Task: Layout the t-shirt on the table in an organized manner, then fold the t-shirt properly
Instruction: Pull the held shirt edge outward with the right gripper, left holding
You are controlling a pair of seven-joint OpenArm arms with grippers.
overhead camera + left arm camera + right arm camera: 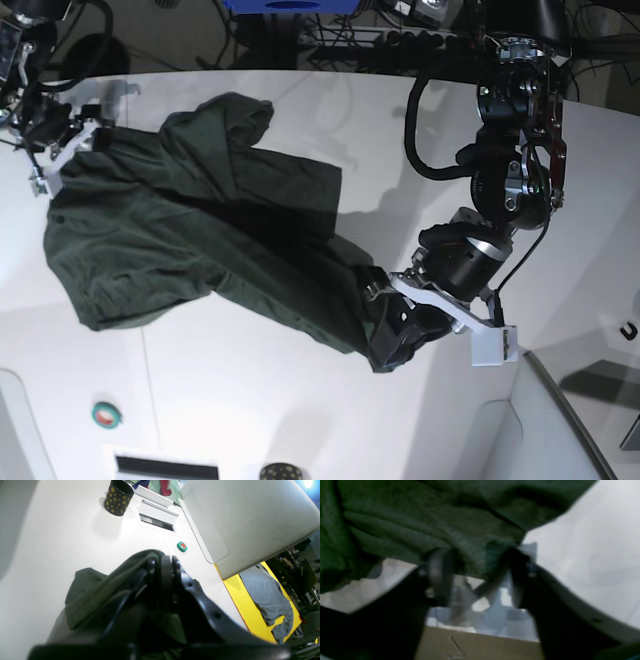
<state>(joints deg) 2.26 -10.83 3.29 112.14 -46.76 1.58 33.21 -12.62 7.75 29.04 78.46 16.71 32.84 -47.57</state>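
1. Green t-shirt (pixel 200 235) is stretched above the white desk (pixel 250 400) between both arms.
2. Left gripper (pixel 385 335): jaws clenched on its hem.
3. Right gripper (pixel 62 140): jaws parted, fabric draped between them.

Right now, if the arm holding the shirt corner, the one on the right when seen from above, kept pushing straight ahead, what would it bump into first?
Probably the t-shirt itself: the left gripper is shut on a fold, with more cloth ahead. Beyond lies bare table; depth is unclear.
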